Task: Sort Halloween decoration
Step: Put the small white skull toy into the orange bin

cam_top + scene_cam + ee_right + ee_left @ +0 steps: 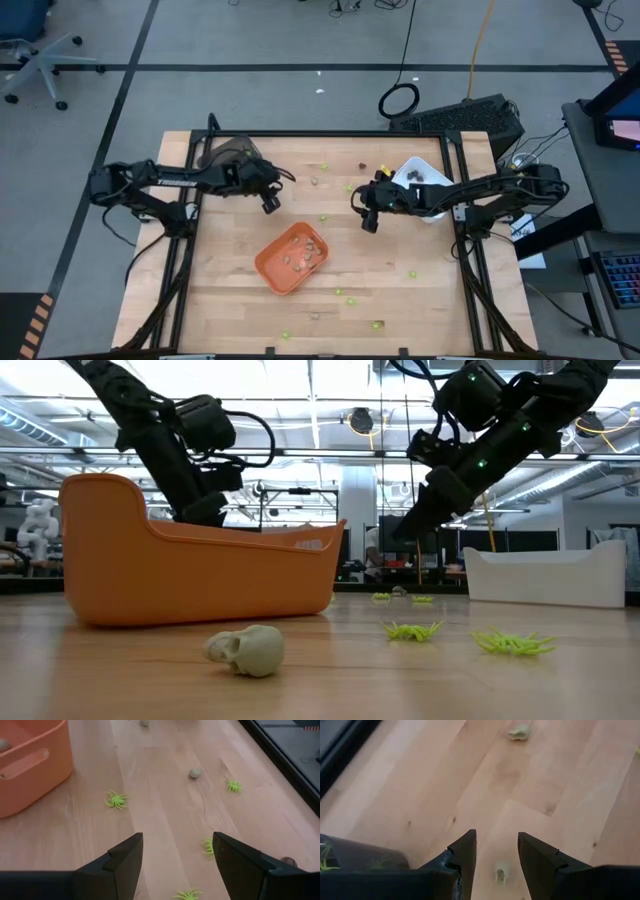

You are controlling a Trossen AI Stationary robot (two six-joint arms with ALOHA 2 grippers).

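- My left gripper [496, 851]: fingers parted, empty, a tan skull [500, 873] on the table beneath them.
- My right gripper [176, 851]: spread wide, empty.
- Right wrist view shows lime spiders [116, 799] beside orange tray [30, 767].
- Only high and low views show white tray [428, 172].

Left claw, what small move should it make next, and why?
Probably a short drop straight down. The left claw hangs open above the table with a small tan-grey piece lying in line between its fingers, so lowering should bring it around that piece to close on.
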